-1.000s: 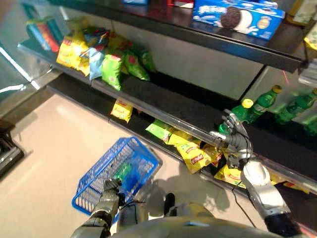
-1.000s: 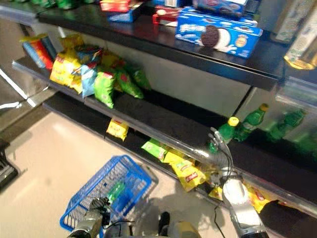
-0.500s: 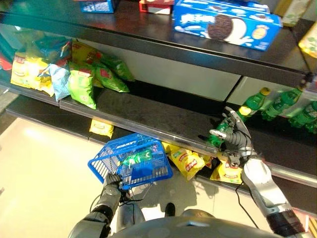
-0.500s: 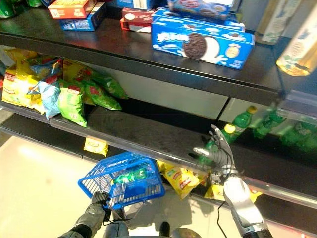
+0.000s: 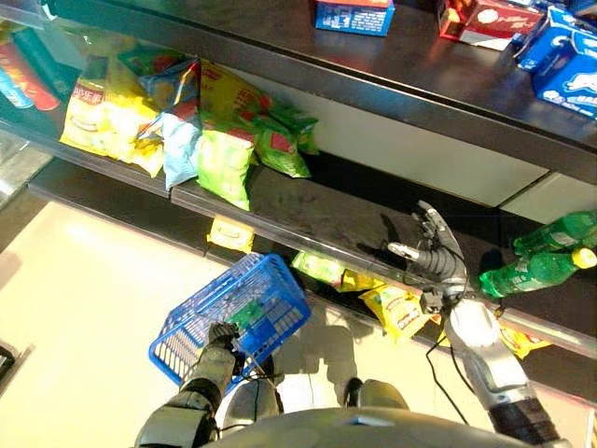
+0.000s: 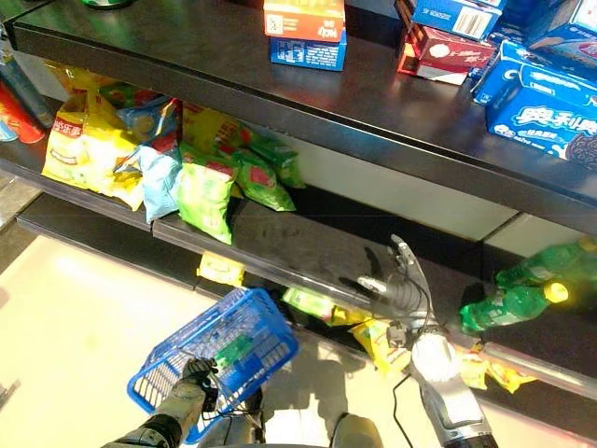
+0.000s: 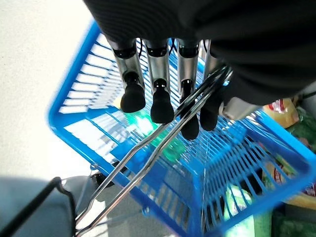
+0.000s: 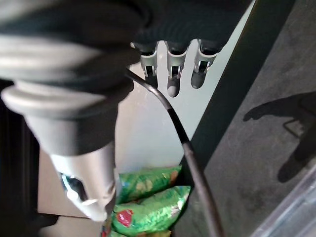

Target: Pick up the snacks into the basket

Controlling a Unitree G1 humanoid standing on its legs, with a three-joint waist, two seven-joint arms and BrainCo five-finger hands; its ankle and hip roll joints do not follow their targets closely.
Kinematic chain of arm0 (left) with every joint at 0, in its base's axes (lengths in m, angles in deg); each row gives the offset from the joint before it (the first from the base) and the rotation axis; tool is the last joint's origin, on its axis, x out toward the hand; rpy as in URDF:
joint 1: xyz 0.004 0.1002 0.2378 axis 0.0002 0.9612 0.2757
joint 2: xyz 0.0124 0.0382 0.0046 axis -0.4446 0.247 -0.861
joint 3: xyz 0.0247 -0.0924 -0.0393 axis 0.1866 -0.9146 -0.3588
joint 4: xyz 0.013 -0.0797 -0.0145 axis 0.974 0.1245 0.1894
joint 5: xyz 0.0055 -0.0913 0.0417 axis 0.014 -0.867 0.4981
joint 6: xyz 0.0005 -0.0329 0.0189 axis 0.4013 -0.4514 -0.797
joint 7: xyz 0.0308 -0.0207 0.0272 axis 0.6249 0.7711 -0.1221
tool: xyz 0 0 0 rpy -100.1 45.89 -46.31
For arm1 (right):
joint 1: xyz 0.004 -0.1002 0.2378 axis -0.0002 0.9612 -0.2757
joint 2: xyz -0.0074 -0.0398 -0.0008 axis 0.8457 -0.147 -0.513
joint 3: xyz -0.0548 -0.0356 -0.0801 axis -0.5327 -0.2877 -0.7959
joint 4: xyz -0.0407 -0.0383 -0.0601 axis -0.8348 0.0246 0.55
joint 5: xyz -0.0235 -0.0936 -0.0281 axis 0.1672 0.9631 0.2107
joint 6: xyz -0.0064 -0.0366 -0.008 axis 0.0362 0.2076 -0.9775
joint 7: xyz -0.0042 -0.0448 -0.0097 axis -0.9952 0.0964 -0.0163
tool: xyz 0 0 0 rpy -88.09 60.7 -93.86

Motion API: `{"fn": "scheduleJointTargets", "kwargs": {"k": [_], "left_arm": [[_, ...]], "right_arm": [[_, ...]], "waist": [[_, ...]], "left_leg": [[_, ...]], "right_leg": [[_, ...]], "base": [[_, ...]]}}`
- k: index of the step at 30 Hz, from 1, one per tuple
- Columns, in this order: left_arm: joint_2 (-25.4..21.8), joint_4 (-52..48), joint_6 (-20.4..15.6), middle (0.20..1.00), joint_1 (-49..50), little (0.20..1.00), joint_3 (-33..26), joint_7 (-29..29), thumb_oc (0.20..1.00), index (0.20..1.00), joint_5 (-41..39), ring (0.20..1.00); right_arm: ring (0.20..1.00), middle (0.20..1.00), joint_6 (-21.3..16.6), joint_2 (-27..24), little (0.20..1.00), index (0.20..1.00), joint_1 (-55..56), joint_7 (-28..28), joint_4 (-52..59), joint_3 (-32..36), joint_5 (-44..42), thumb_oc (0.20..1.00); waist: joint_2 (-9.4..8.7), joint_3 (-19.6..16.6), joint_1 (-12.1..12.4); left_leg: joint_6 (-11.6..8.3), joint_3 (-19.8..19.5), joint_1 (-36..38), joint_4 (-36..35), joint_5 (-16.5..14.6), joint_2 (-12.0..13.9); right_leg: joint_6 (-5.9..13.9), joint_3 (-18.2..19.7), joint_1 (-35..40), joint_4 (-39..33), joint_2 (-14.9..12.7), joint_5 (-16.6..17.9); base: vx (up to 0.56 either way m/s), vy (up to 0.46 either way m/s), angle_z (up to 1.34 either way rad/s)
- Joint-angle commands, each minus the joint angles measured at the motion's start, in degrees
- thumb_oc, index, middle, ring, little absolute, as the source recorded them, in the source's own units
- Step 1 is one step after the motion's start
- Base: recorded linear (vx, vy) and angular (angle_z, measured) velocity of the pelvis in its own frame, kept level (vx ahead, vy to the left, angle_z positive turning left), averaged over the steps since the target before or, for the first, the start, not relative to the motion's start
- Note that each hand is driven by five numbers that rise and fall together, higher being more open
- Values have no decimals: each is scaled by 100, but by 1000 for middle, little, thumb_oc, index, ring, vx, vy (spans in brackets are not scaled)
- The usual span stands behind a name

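A blue wire basket (image 5: pixel 191 329) hangs low over the floor from my left hand (image 5: pixel 221 338). The left wrist view shows that hand's fingers (image 7: pixel 158 94) curled round the wire handles (image 7: pixel 163 143). A green item (image 5: pixel 246 314) lies in the basket. My right hand (image 5: pixel 435 259) is open with spread fingers, just over the front edge of the middle shelf (image 5: pixel 308 210), above yellow snack bags (image 5: pixel 396 308) on the lower shelf. Green snack bags (image 5: pixel 226 164) and yellow ones (image 5: pixel 101 114) lie on the middle shelf to its left. Green bags (image 8: pixel 153 210) also show past the right hand's straight fingers (image 8: pixel 171 74).
Green bottles (image 5: pixel 536 266) lie on the shelf right of my right hand. Boxes (image 6: pixel 308 28) and blue cookie boxes (image 6: pixel 550 103) stand on the top shelf. A yellow pack (image 5: pixel 230 233) and a green bag (image 5: pixel 317 268) lie on the lower shelf. Pale floor (image 5: pixel 84 280) spreads to the left.
The whole view has shifted, so the camera moved. My right hand was right at the green bottles and now stands left of them. The basket still hangs from my left hand.
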Motion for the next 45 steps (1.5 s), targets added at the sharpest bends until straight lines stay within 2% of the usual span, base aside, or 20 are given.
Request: {"fn": "scheduleJointTargets", "kwargs": {"k": [1, 2, 8, 9, 12, 14, 16, 17, 18, 23, 27, 30, 31, 33, 35, 37, 39, 42, 43, 45], "left_arm": [[-782, 196, 224, 200, 465, 200, 390, 106, 200, 200, 652, 200], [-730, 223, 236, 200, 577, 200, 304, 92, 200, 200, 597, 200], [-557, 308, 238, 200, 873, 200, 21, 127, 200, 200, 354, 200], [-543, 227, 183, 200, 867, 200, 68, 179, 200, 200, 265, 200], [-517, 161, 138, 200, 856, 200, 83, 280, 200, 200, 152, 200], [-505, 112, 162, 200, 893, 200, 62, 357, 200, 200, 138, 200], [-535, 88, 162, 200, 947, 200, 80, 400, 200, 200, 212, 200], [-585, 78, 182, 200, 936, 200, 154, 448, 200, 200, 357, 200], [-590, 52, 201, 200, 935, 200, 205, 456, 200, 200, 404, 200], [-628, -59, 199, 200, 980, 200, 371, 505, 200, 200, 504, 200], [-636, 110, 214, 200, 859, 200, 586, 344, 200, 200, 665, 200], [-820, 0, 197, 200, 656, 200, 672, 305, 200, 200, 690, 200], [-890, 24, 196, 200, 485, 200, 722, 268, 200, 200, 732, 200], [-934, 15, 186, 200, 428, 200, 752, 246, 200, 200, 749, 200], [-924, -19, 196, 200, 426, 200, 762, 255, 200, 200, 719, 200], [-914, 30, 210, 200, 392, 200, 805, 210, 200, 200, 726, 200], [-866, 120, 253, 200, 353, 200, 837, 128, 200, 200, 723, 200], [-828, 181, 268, 200, 366, 200, 857, 122, 200, 200, 762, 200], [-811, 209, 271, 200, 372, 200, 883, 73, 200, 200, 744, 200], [-778, 256, 302, 200, 397, 200, 881, -7, 200, 200, 799, 200]], "right_arm": [[1000, 1000, -261, -107, 1000, 1000, -165, -68, 399, 171, -6, 1000], [1000, 1000, -244, -102, 1000, 1000, -161, -60, 381, 169, 0, 1000], [1000, 1000, -196, -116, 1000, 1000, -337, -4, 333, 117, -55, 1000], [1000, 1000, -238, -215, 1000, 1000, -408, 19, 376, 124, -90, 1000], [1000, 1000, -235, -321, 1000, 1000, -491, 30, 319, 119, -42, 1000], [1000, 1000, -198, -297, 1000, 1000, -393, 113, 270, 211, 5, 1000], [1000, 1000, -199, -311, 1000, 1000, -292, 125, 299, 284, -51, 1000], [1000, 1000, -196, -358, 1000, 1000, -198, 158, 301, 381, -54, 1000], [1000, 1000, -183, -374, 1000, 1000, -152, 183, 296, 400, -61, 1000], [1000, 1000, -134, -442, 1000, 1000, -133, 280, 168, 508, 27, 1000], [1000, 1000, 3, -362, 1000, 1000, -128, 191, -99, 512, 12, 1000], [1000, 1000, 100, -295, 1000, 1000, -313, 70, -236, 313, 170, 1000], [1000, 1000, 170, -290, 1000, 1000, -566, 15, -318, 94, 301, 1000], [1000, 1000, 169, -226, 1000, 1000, -773, 8, -351, -58, 232, 1000], [1000, 1000, 178, -127, 1000, 1000, -1119, -29, -454, -344, 219, 1000], [1000, 1000, 209, -84, 1000, 1000, -1424, -90, -598, -607, 200, 1000], [1000, 1000, 234, -29, 1000, 1000, -1824, -123, -888, -882, 128, 1000], [1000, 1000, 243, 23, 1000, 1000, -2109, -51, -1081, -1025, 88, 1000], [1000, 1000, 248, 38, 1000, 1000, -2201, -66, -1211, -1083, 59, 1000], [1000, 1000, 290, 10, 1000, 1000, -2329, -42, -1402, -1112, 20, 1000]], "waist": [[-49, -229, -15], [-84, -331, 71], [-78, -366, 362], [-85, -67, 534], [-44, 84, 601], [-94, 35, 484], [-98, -33, 496], [-83, -76, 465], [-59, -86, 442], [80, -117, 443], [70, -214, 378], [-109, -235, 407], [-157, -249, 432], [-181, -233, 453], [-157, -220, 540], [-130, -196, 527], [-126, -203, 462], [-162, -172, 525], [-227, -159, 501], [-325, -170, 502]], "left_leg": [[-294, 304, -148, 134, -85, -162], [-257, 275, -164, 189, -94, -264], [-404, 352, -506, 832, -102, -229], [-602, -116, -1040, 1835, 89, -172], [-700, -601, -1257, 2064, 139, -250], [-604, -258, -1135, 1697, 2, 278], [-611, -227, -1063, 1266, 195, 662], [-740, -204, -1054, 847, 509, 1169], [-805, -193, -1016, 686, 627, 1342], [-1072, -514, -790, 295, 835, 1628], [-1076, -609, -732, 514, 468, 1498], [-909, -448, -761, 725, 173, 1221], [-790, -309, -694, 640, 76, 995], [-731, -177, -643, 549, 51, 899], [-642, 35, -476, 390, -15, 708], [-504, 30, -366, 293, -68, 485], [-344, -87, -214, 96, -92, 125], [-345, -26, -73, 72, -179, 80], [-322, -68, 44, 30, -268, -13], [-265, -147, 143, 34, -354, -237]], "right_leg": [[-174, 257, -11, 281, 517, -170], [-345, 282, 248, 55, 570, -238], [-394, 235, 709, -1052, 495, 39], [-504, 347, 779, -1105, 474, 75], [-536, 350, 794, -1147, 423, 147], [-396, 170, 777, -1185, 214, 209], [-323, 112, 731, -1187, 128, 205], [-256, 15, 686, -1185, 18, 160], [-225, -40, 695, -1174, -23, 100], [-58, -50, 930, -1205, -220, 26], [222, -19, 1084, -1177, -713, 163], [392, 45, 872, -977, -1198, 508], [375, 37, 621, -732, -1404, 848], [355, 4, 457, -606, -1489, 976], [334, -347, 343, -456, -1651, 1119], [232, -127, 197, -102, -1369, 938], [-57, 416, -275, 79, -265, 271], [-206, 0, -198, -155, -152, 232], [-235, -23, -386, -294, 146, 266], [-224, -127, -575, -633, 368, 498]], "base": [[30, 127, 35], [17, 66, 40], [-69, -11, 8], [-135, -43, -4], [-135, 55, 12], [-12, 138, 10], [6, 236, 21], [23, 283, 23], [33, 225, 28], [113, 296, 32], [159, 412, 8], [115, 365, 26], [66, 343, 12], [58, 339, -20], [80, 409, -36], [128, 431, -44], [204, 421, -20], [137, 167, -4], [142, 60, 14], [222, 82, 21]]}}
